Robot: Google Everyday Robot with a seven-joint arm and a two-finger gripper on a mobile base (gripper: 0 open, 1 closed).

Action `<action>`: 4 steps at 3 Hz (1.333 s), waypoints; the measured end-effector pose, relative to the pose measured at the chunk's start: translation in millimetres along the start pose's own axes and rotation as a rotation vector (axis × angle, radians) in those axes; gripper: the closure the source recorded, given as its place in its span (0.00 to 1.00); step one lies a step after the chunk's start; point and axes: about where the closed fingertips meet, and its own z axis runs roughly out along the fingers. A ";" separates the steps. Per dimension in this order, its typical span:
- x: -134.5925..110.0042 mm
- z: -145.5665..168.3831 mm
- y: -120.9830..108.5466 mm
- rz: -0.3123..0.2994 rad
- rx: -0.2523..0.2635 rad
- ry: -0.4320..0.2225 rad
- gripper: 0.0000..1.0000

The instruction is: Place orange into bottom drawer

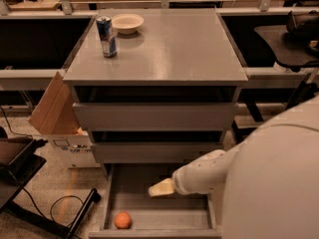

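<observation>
The orange (122, 220) lies on the floor of the bottom drawer (197, 220), in its front left corner. The drawer is pulled out under the grey cabinet. My gripper (160, 187) is over the middle of the drawer, above and to the right of the orange and apart from it. It holds nothing that I can see. My white arm reaches in from the lower right and hides the drawer's right side.
A blue drink can (106, 36) and a cream bowl (127, 23) stand on the cabinet top (169, 49) at the back left. Two grey drawer fronts (154, 116) are shut above. A cardboard box (57, 118) and a dark stand (20, 168) are on the floor at left.
</observation>
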 end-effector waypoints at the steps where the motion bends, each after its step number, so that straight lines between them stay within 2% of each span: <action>1: 0.5 -34.1 -56.3 0.068 0.086 -0.039 0.00; 2: 6.3 -65.6 -124.6 0.203 0.179 -0.115 0.00; 4: 7.7 -70.0 -137.4 0.214 0.205 -0.100 0.00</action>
